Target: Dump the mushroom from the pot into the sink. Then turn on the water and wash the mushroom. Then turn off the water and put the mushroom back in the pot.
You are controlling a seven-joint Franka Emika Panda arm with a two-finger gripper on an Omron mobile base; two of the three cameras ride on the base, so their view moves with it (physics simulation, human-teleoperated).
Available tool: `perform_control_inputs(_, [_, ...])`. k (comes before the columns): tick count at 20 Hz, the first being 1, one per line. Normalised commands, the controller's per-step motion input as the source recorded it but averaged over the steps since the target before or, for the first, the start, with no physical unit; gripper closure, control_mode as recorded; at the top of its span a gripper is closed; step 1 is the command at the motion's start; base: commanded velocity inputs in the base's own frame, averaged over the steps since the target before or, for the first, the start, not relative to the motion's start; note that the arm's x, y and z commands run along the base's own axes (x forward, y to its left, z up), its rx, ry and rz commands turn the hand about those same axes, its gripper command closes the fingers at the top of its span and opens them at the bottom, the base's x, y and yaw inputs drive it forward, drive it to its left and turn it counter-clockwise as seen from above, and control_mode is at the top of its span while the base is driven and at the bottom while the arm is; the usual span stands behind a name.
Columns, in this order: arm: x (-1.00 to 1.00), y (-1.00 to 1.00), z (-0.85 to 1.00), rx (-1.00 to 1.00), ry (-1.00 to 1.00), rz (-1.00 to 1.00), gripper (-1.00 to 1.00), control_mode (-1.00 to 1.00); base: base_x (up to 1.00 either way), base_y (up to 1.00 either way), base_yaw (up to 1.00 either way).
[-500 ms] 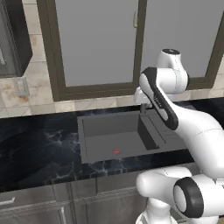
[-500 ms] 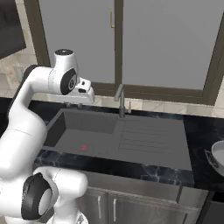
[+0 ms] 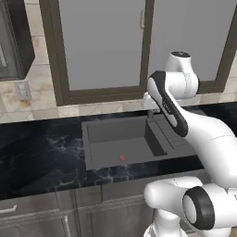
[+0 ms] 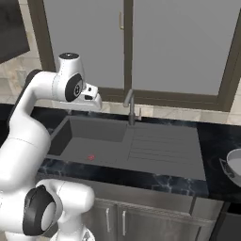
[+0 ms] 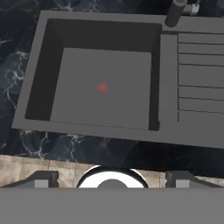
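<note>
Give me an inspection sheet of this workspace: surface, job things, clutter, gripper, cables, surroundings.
Surface: black marbled counter with pale veins.
Sink: dark grey basin holding just a red drain mark; ribbed drainboard beside it; faucet at the back edge, no water seen.
Pot: grey metal, on the counter at the right edge of the right base view, partly cut off.
Mushroom: nothing seen.
Clutter: nothing seen.
Gripper: above the sink, fingertips wide apart, holding nothing.
Cables: nothing seen.
Surroundings: dark-framed window, tiled wall, grey cabinets below.
</note>
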Motion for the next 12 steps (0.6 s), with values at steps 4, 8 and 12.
perform_control_inputs(4, [0.0,0.0,0.0,0.0,0.0,0.0,-1.0,1.0,-0.66,-0.15,-0.02])
perform_control_inputs(8, [0.0,0.0,0.0,0.0,0.0,0.0,-1.0,1.0,-0.4,-0.39,-0.02])
perform_control_inputs(12, [0.0,0.0,0.0,0.0,0.0,0.0,-1.0,1.0,-0.03,-0.59,0.0])
